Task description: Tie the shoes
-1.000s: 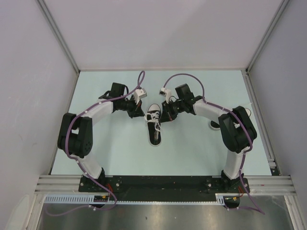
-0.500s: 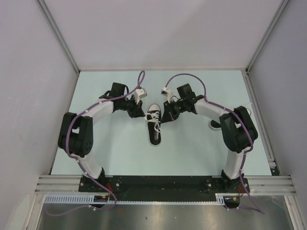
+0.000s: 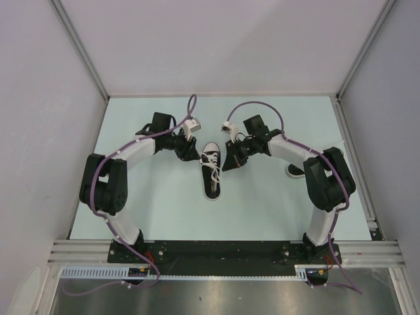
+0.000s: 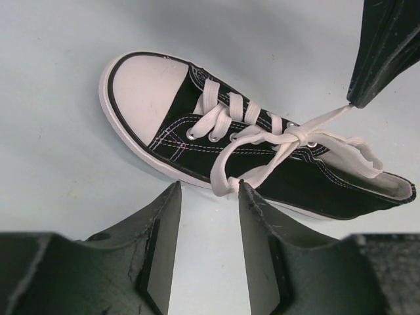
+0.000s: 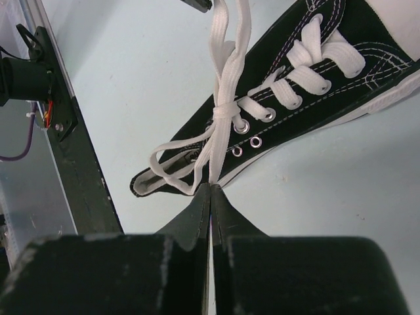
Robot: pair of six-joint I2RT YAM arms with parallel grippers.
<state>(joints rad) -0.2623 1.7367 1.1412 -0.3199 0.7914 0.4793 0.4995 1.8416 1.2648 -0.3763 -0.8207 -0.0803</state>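
1. Small black canvas sneaker (image 3: 211, 172) with white rubber toe cap, lying on pale blue counter (image 3: 262, 210), between the two arms.
2. Left of sneaker: black two-finger left pincer (image 4: 209, 190), released, fingers parted just beside the sole rim.
3. Right of sneaker: right pincer (image 5: 211, 190), clenched on long white lace (image 5: 226, 85), stretched from the crossing over the tongue.

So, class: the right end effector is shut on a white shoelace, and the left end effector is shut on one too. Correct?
No. The left end effector is open, gripping nothing, as the left wrist view shows. The right end effector is indeed shut on a white shoelace.
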